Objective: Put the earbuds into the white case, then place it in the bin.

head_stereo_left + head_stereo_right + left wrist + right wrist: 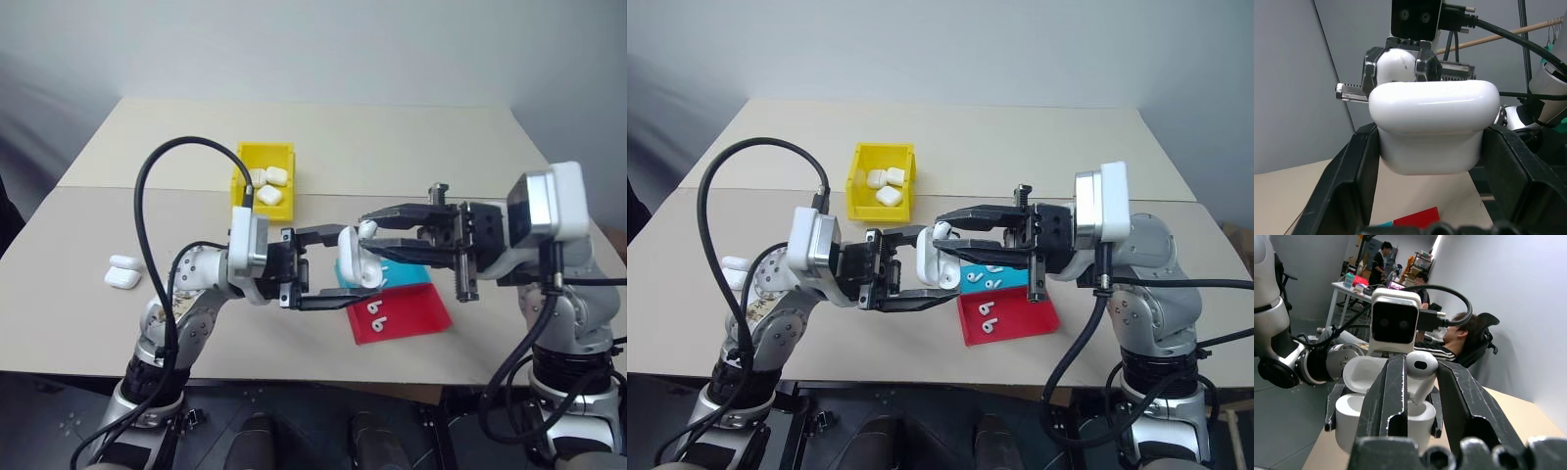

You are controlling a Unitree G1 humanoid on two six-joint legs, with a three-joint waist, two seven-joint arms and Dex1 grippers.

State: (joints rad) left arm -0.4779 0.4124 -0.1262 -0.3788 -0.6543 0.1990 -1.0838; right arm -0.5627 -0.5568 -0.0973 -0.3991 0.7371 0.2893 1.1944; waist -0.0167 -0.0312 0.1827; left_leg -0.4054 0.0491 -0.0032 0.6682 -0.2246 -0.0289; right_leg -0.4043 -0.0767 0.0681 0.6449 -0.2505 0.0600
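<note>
Above a beige table (411,147), two robot arms meet in mid-air, evidently so that one can steady a container while the other loads it. Toward the back of the table, left of centre, stands the yellow bin (263,157), several closed white cases already lying inside it, which suggests it is the drop-off point for finished pieces. Near the front edge, right of centre, a red tray (416,311) carries loose earbuds, with a blue tray (1014,278) just beyond it holding more; both sit within easy reach of the right arm, apparently as the supply. Two spare cases (123,271) lie at the near left. The left pincer (338,267) is clamped on the white case (1432,127), its lid swung open and its mouth turned toward the other arm, a hold that seems meant to present the sockets. The right pincer (1420,377) is closed on a single earbud (1421,366), pinched by the head with the stem pointing down at the open case, just above a socket. Seating the earbud looks like the step in hand.
</note>
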